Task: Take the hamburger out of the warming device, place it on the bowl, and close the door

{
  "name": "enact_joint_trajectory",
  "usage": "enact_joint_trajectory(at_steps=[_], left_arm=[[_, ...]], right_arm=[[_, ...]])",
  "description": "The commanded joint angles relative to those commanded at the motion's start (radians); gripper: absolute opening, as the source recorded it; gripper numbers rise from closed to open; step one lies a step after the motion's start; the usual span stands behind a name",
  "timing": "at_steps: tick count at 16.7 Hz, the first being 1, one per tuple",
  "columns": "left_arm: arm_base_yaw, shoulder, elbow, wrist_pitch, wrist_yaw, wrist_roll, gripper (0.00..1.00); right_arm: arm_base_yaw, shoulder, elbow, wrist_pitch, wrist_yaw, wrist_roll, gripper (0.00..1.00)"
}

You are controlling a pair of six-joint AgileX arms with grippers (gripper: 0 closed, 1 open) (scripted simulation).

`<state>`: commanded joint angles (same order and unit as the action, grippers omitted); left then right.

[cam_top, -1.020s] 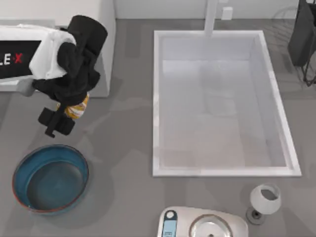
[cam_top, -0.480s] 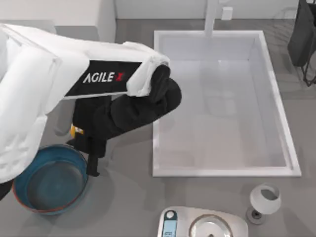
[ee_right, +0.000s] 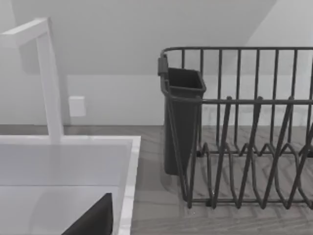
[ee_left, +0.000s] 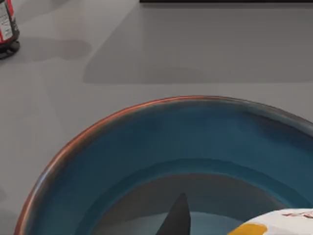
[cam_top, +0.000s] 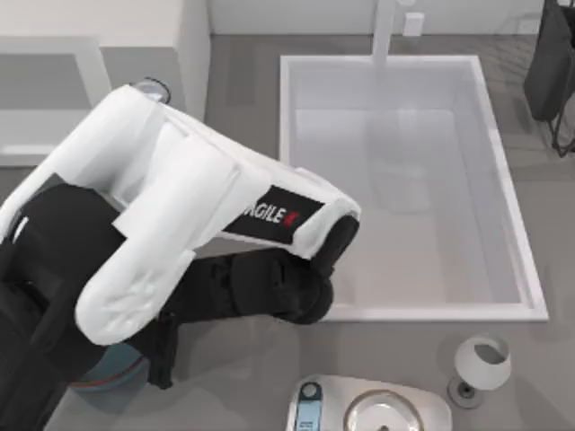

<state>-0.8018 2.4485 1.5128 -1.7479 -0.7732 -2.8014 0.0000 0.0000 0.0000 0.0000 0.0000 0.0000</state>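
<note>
My left arm reaches across the top view's left side, and its gripper (cam_top: 163, 357) hangs over the blue bowl (cam_top: 115, 370), which the arm mostly hides. In the left wrist view the bowl (ee_left: 146, 147) with its reddish-brown rim lies just below. One dark fingertip (ee_left: 179, 218) sits beside the hamburger (ee_left: 281, 224) in its white and orange wrapper, held low over the bowl's inside. The white warming device (cam_top: 108, 18) stands at the back left, with its door (cam_top: 54, 99) swung open toward the front. My right gripper (ee_right: 93, 223) is a dark edge near the sink.
A large white sink (cam_top: 284, 180) with a faucet (cam_top: 384, 27) fills the middle right. A silver scale (cam_top: 368, 411) and a white goblet cup (cam_top: 482, 364) stand at the front. A dark dish rack (cam_top: 550, 72) is at the back right. A labelled bottle (ee_left: 7, 27) stands beyond the bowl.
The left arm has swung from the warming device's front down toward the front left, carrying the hamburger from beside the door to over the bowl.
</note>
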Motion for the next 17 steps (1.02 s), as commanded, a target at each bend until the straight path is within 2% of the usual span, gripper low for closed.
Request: enact_joint_trajectory(at_steps=[9,17], left_arm=[[0.007,-0.001,0.017,0.006,-0.016,-0.004,0.00],[0.044,-0.043,-0.043,0.072,-0.054,0.016,0.00]], right_arm=[[0.000,0.000,0.000,0.000,0.000,0.000,1.00],[0.000,0.000,0.000,0.000,0.000,0.000,1.00]])
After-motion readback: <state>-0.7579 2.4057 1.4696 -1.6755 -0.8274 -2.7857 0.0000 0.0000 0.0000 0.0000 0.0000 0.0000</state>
